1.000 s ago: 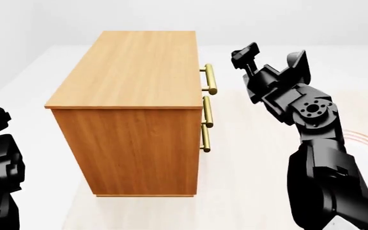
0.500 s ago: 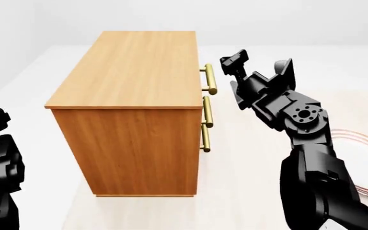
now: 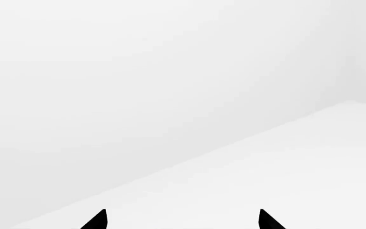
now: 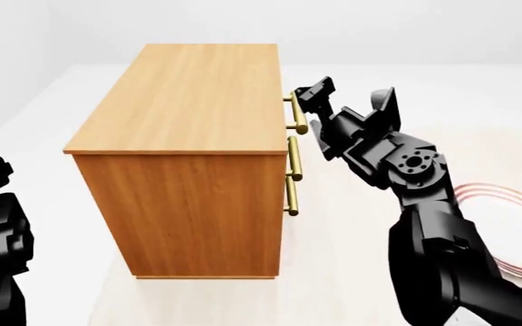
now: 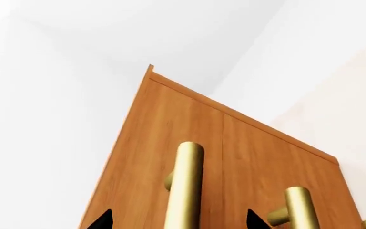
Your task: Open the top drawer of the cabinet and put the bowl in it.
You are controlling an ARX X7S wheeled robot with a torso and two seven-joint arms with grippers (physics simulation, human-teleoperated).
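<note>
Closing on the top drawer's (image 5: 170, 157) handle (image 5: 186, 183), right gripper (image 4: 347, 102) jaws wide, empty; risk: clamping short, slipping off; left gripper (image 3: 181, 220) spread, empty.

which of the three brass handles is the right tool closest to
The uppermost brass bar handle on the orange-brown wooden cabinet; the black right tool is level with it, above the two lower handles.

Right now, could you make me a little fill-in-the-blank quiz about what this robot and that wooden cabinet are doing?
1. The cabinet has ____ brass bar handles.
2. The arm reaching toward the top drawer's handle is the robot's ____ one.
3. In the right wrist view, the right gripper has its fingertips on either side of the handle, so it is ____.
4. All the drawers are ____.

Missing words: three; right; open; closed
</note>
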